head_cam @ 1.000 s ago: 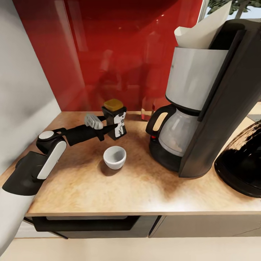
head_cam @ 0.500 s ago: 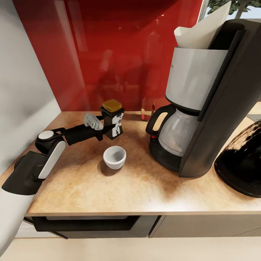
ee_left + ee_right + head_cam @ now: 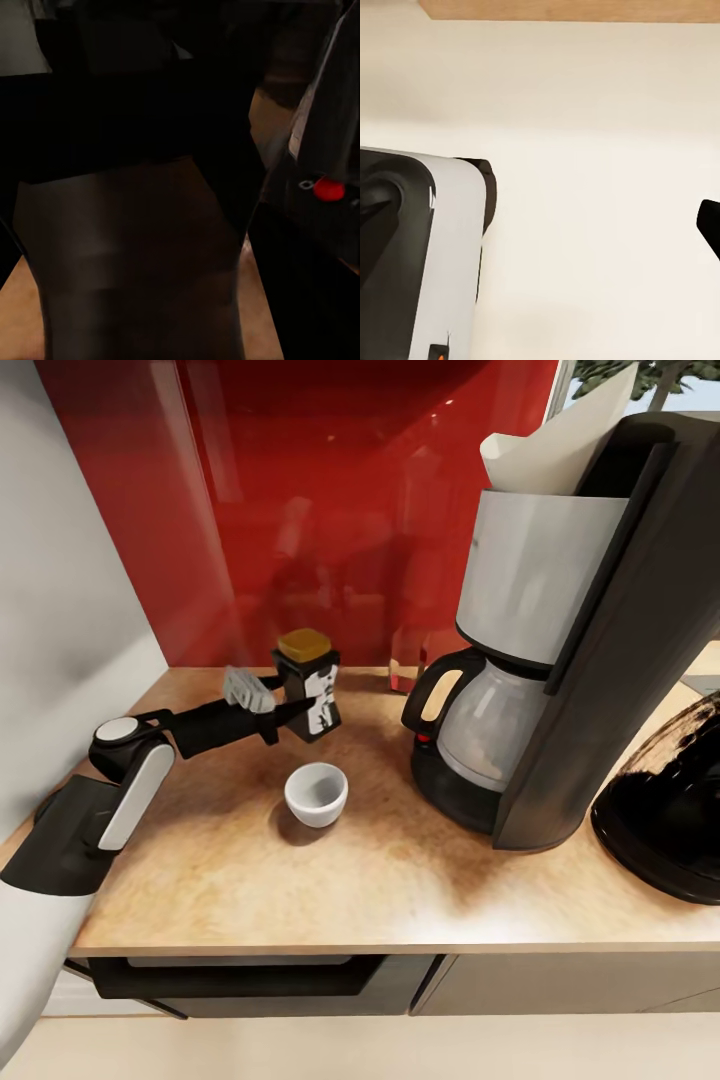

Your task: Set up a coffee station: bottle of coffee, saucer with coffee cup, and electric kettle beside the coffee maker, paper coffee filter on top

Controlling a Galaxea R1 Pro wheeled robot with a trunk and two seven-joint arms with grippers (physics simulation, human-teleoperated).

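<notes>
**Bottle gripped over counter, L of coffee maker**

Hard to read: the L wrist view is nearly black — the bottle sits right up against the lens as a dark brown block, with only a red button on the coffee maker clear beyond it. R wrist view gives pale floor, a strip of wood edge at the frame's border and part of the robot's own grey-and-black body; can't tell the R gripper's state. The kettle is cut off by the head view's right edge, and the coffee maker runs out of frame at right.

L arm reaches forward from the lower left, elbow bent, forearm about level over the counter. L gripper is clamped on the bottle — tilted slightly, amber cap up, near the red backsplash. Whether its base touches the counter I can't tell.

Cup stands upright on the counter just in front of the bottle, apart from it. Filter pokes out of the coffee maker's top.
</notes>
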